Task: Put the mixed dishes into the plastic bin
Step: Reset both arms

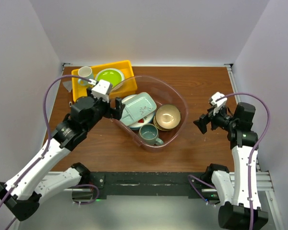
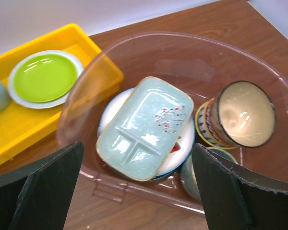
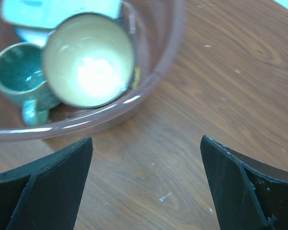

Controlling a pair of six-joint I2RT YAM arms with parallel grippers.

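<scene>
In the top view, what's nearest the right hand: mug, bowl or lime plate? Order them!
1. Bowl, right side of the bin, nearest the right hand.
2. Mug, near edge of the bin.
3. Lime plate, far-left yellow tray.

Count by kind, eight kinds
One plastic bin (image 2: 182, 52) holds one divided tray (image 2: 144, 127), two stacked bowls (image 2: 245, 112), one grey-green mug (image 1: 149, 133) and at least one white plate (image 2: 185, 140); one yellow tray (image 2: 24, 124) holds one lime-green plate (image 2: 44, 76) and one pale mug (image 1: 85, 73).
</scene>
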